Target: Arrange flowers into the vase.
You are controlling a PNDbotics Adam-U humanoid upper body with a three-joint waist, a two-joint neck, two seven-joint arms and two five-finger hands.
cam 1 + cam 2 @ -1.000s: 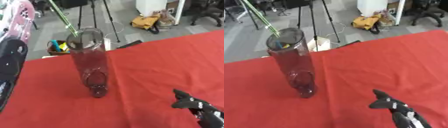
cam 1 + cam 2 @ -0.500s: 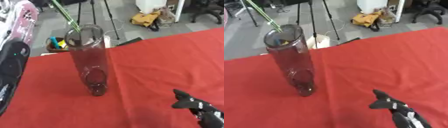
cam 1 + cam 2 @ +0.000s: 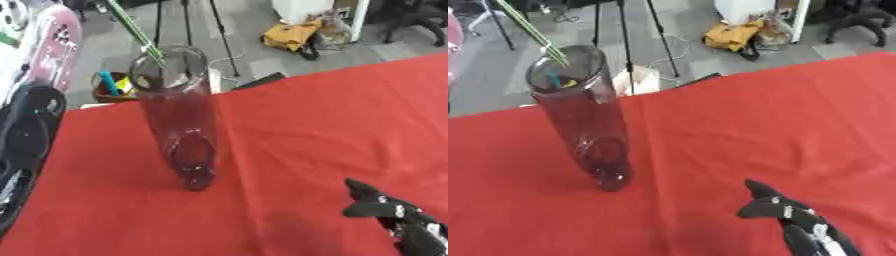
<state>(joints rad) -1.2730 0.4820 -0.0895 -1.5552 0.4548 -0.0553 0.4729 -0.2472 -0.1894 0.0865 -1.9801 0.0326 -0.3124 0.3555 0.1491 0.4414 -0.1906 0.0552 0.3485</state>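
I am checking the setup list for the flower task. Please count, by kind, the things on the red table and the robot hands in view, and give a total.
Glass vase: 1
Green flower stems, at the vase's mouth: 1 bunch; single stems cannot be counted
Robot hands, the left one at the far left and the right one low on the right: 2
Total: 4

vase point(image 3: 182, 125) left on table point(image 3: 306, 130), stems point(image 3: 534, 34) at its mouth, right hand point(image 3: 394, 217) near-right

green stems point(image 3: 531, 31) over vase point(image 3: 584, 120), right hand point(image 3: 785, 215) open
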